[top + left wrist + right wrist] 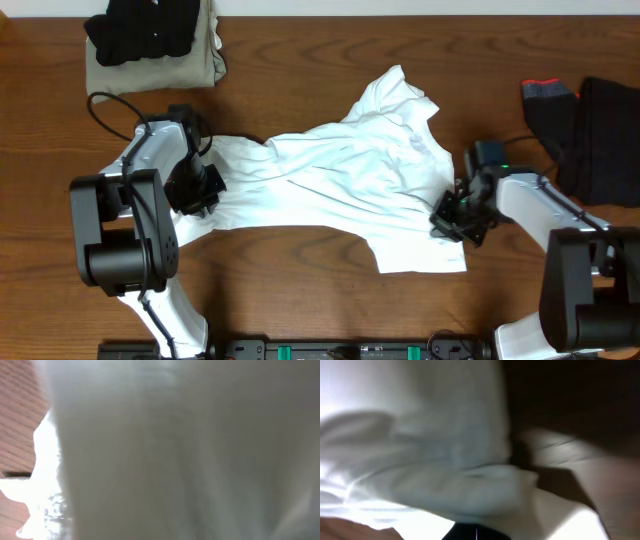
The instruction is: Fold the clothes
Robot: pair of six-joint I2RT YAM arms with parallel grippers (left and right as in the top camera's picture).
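Note:
The large white shirt (340, 170) lies wrinkled across the middle of the wooden table (300, 290). My left gripper (208, 188) is at the shirt's narrowed left end and appears shut on the cloth. My right gripper (452, 215) is at the shirt's right edge and also appears shut on it. White cloth (175, 450) fills the left wrist view and hides the fingers. In the right wrist view, blurred white cloth (420, 460) hangs over the jaws, with dark table behind it.
A black garment (140, 30) lies on a folded khaki one (150, 72) at the back left. More black clothes (605, 130), one with a red trim (548, 92), lie at the right edge. A black cable (105, 105) loops beside the left arm.

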